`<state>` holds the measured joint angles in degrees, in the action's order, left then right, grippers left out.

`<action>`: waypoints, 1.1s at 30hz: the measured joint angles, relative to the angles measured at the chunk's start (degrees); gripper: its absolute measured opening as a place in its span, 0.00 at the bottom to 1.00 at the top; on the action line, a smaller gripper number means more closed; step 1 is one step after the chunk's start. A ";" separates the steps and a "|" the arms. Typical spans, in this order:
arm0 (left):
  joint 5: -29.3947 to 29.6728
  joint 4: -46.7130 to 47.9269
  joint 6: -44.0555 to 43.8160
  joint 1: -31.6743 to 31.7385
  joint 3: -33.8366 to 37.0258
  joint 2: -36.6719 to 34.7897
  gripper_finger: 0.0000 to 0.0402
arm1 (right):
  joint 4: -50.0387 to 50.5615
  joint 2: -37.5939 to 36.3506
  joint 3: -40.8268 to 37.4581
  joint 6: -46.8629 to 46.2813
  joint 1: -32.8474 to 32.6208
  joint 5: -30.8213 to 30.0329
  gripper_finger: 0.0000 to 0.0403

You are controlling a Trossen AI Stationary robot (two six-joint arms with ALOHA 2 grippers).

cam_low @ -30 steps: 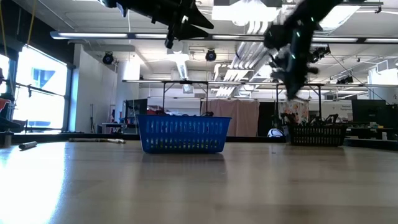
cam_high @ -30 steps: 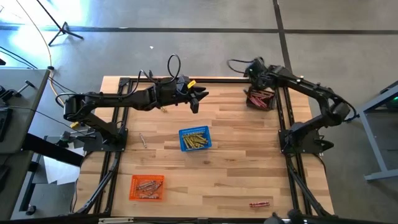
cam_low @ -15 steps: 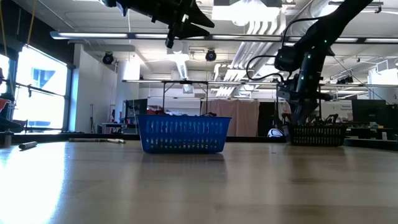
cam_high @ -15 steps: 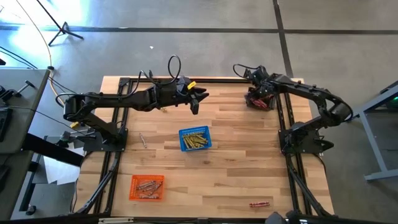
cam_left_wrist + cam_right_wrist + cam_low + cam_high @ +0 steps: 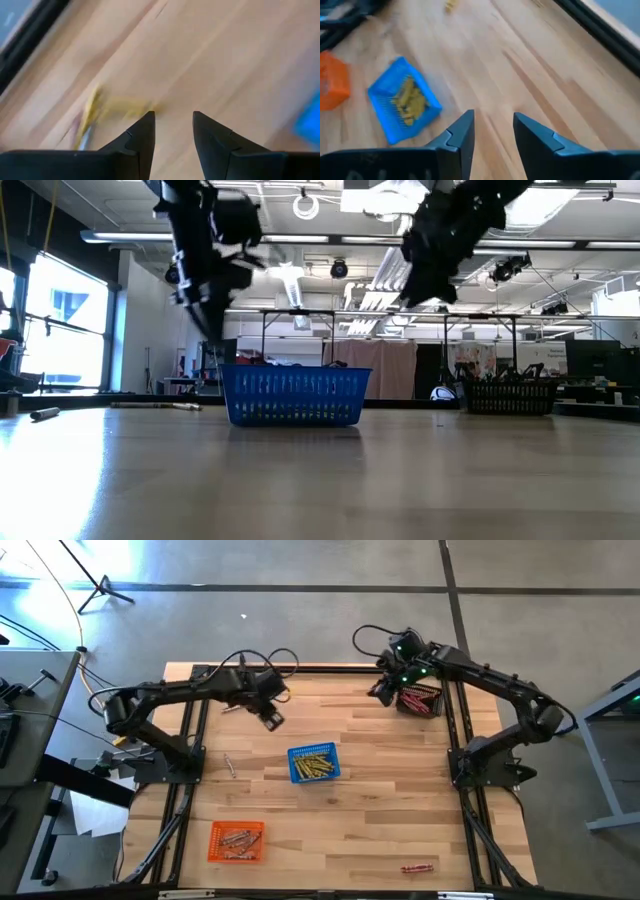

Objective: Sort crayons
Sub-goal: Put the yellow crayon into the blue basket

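Looking down, we saw yellow crayons (image 5: pixel 314 765) in the blue basket (image 5: pixel 296 773) at table centre, our left gripper (image 5: pixel 272 718) at its eleven o'clock, our right gripper (image 5: pixel 383 692) at one o'clock. Wrist views showed both grippers' fingers spread, holding nothing.

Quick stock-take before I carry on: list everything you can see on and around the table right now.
Blue basket: one, table centre, holding yellow crayons.
Orange basket: one, near-left, crayons inside.
Dark basket: one, far-right edge, red crayons inside.
Red crayon: one, loose, near-right edge.
Loose crayons: yellowish, blurred, far-left, before the left gripper.
Small stick: one, left of the blue basket.
Left gripper: open, far-left.
Right gripper: open, beside the dark basket.
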<state>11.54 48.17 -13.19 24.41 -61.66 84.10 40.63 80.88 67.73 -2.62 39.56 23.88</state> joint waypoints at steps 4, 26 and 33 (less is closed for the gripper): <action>-0.77 5.97 -4.15 5.67 -0.04 3.89 0.29 | -2.38 0.00 3.51 0.54 -4.66 -2.54 0.28; -5.26 -3.06 -16.52 12.34 -0.07 19.42 0.29 | -4.01 0.02 5.59 -3.36 -11.59 -7.48 0.28; -5.45 -3.50 -18.26 12.34 -0.03 19.42 0.29 | -4.03 0.02 5.55 -3.36 -11.44 -7.48 0.28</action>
<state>6.09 44.66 -31.45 36.75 -61.69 103.53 36.60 80.90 73.28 -5.98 28.12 16.40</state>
